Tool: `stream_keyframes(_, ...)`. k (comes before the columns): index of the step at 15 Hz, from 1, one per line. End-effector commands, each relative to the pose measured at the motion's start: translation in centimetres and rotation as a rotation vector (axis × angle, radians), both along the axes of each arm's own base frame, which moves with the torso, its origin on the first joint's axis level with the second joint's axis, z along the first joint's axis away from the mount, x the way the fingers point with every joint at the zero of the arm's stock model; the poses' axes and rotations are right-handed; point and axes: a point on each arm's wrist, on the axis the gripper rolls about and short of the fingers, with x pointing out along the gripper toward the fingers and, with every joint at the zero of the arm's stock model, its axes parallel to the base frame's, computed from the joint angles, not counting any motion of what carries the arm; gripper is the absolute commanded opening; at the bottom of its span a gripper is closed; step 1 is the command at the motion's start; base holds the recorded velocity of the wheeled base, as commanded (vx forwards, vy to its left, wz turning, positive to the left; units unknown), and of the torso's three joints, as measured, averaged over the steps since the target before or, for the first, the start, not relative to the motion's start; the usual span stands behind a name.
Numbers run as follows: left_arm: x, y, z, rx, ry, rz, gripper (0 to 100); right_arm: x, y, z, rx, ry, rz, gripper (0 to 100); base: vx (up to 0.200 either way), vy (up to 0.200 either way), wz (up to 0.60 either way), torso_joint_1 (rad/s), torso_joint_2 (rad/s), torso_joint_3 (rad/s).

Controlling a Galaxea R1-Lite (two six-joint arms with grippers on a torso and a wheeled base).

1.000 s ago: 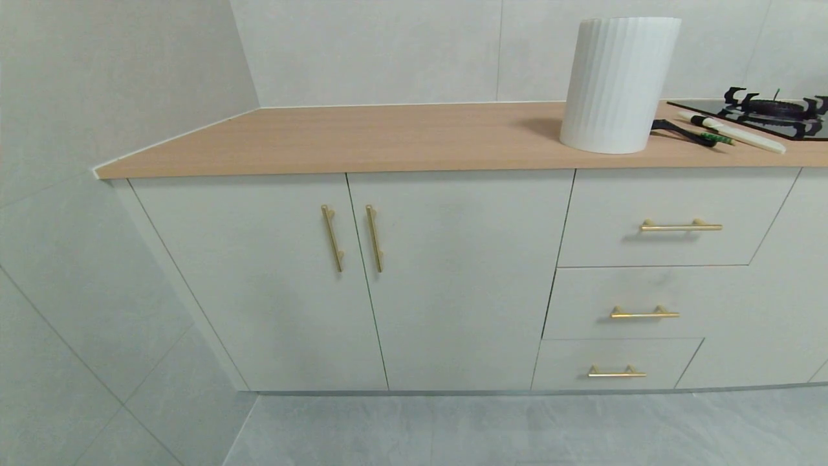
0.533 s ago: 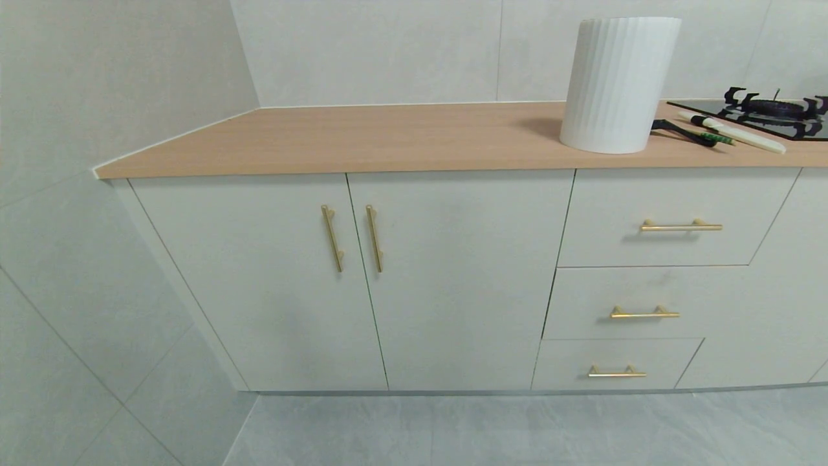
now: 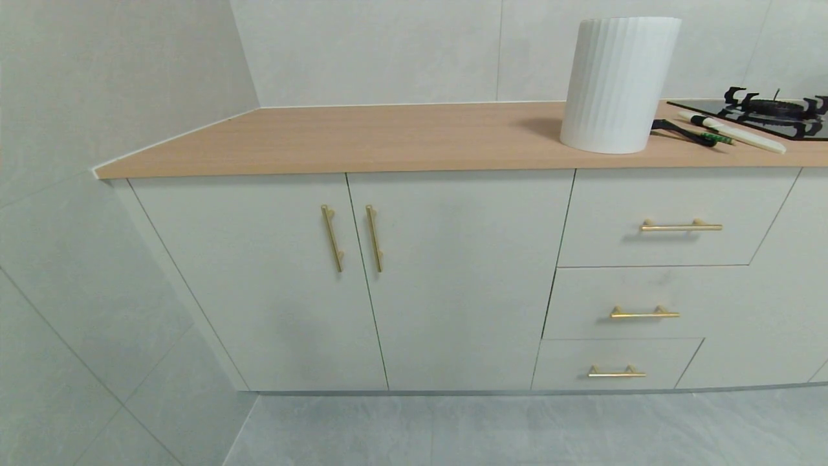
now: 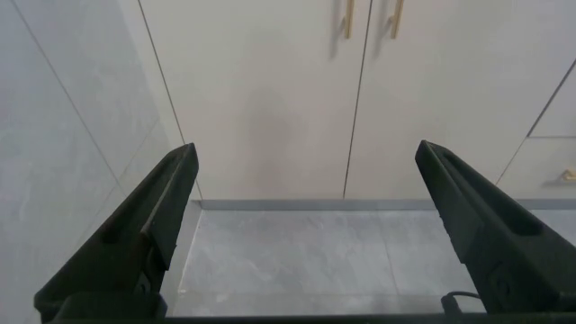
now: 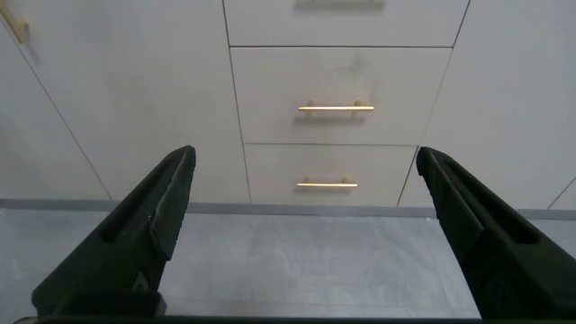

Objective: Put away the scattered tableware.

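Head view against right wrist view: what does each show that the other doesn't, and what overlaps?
Head view: the wooden countertop, the white ribbed container standing on it, the utensils beside that, and the stove burner at the far right. Right wrist view: the right gripper, open, low in front of the cabinet. Both: the middle drawer and bottom drawer with their gold handles, and the grey floor.

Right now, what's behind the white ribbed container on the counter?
A black utensil pokes out from behind the container, beside a white utensil. Its other end is covered, as is anything else behind the container.
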Motion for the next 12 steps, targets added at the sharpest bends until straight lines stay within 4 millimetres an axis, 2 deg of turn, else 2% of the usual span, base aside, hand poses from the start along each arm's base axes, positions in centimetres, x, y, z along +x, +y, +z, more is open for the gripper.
stream_keyframes(1, 0.00, 0.00, 0.00, -0.001, -0.001, -0.001, 100, 0.02, 0.00, -0.03, -0.001, 0.005, 0.000, 100, 0.000, 0.000, 0.00, 0.000, 0.00, 0.000)
stream_keyframes(12, 0.00, 0.00, 0.00, 0.003, -0.001, -0.001, 100, 0.01, 0.00, -0.03, 0.006, 0.004, -0.001, 100, 0.000, 0.000, 0.00, 0.000, 0.00, 0.000)
